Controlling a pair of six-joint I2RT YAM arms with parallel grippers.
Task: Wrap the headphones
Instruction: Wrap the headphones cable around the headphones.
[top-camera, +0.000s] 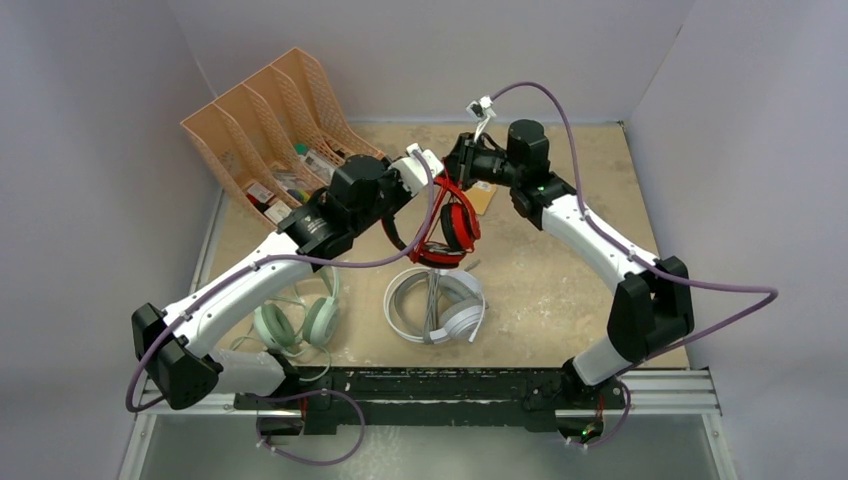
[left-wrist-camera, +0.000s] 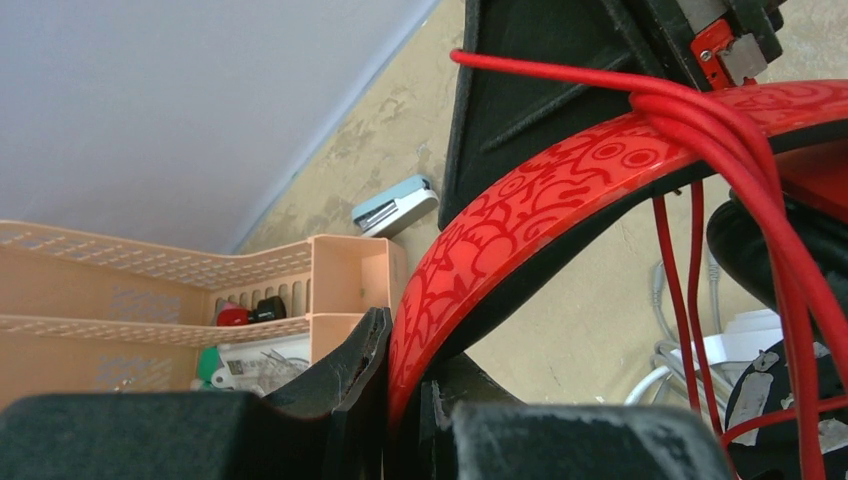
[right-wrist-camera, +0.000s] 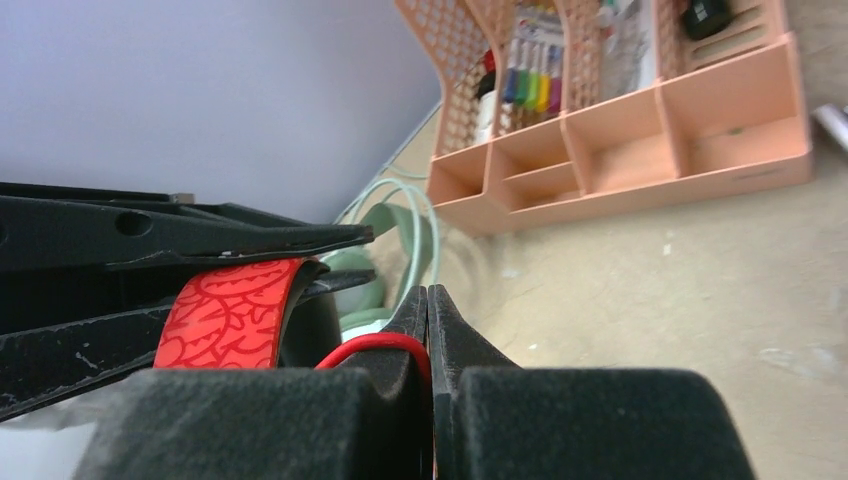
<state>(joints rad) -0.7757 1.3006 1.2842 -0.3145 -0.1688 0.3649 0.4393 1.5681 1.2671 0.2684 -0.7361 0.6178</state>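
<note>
The red and black headphones (top-camera: 452, 225) hang above the table's middle. My left gripper (left-wrist-camera: 405, 385) is shut on their patterned red headband (left-wrist-camera: 520, 205), which also shows in the right wrist view as a red headband (right-wrist-camera: 232, 315). Several turns of red cord (left-wrist-camera: 745, 150) lie over the band. My right gripper (right-wrist-camera: 428, 310) is shut on the red cord (right-wrist-camera: 375, 342), close beside the band. The white headphones (top-camera: 437, 305) with grey cord lie on the table below them. The mint-green headphones (top-camera: 297, 322) lie at the near left, under my left arm.
A peach desk organizer (top-camera: 270, 120) with pens and small items stands at the back left. A pale blue stapler (left-wrist-camera: 395, 205) lies on the table near it. Grey walls close in the left, back and right sides.
</note>
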